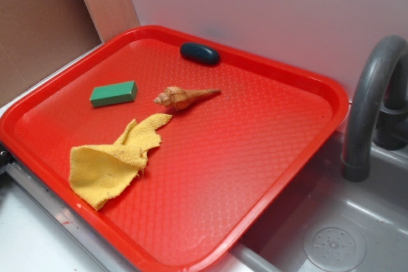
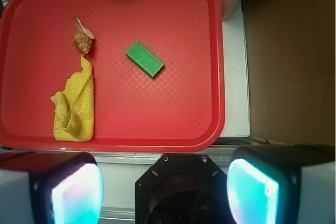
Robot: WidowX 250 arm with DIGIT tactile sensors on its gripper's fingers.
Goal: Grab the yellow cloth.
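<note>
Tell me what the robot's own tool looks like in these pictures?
Only the wrist view shows it. The tool has two chunky fingers with dark casings, pale outer sides and glossy pads that glow turquoise. Between them sits a black, angular mount with small screws. No cables or markings are visible, and the exterior view shows no arm.

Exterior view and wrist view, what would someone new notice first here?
The big red tray fills the scene beside a grey sink. On it, the crumpled yellow cloth lies near the front edge, one corner reaching toward a brown seashell, with a green block nearby. In the wrist view the gripper has its jaws wide apart, outside the tray.
</note>
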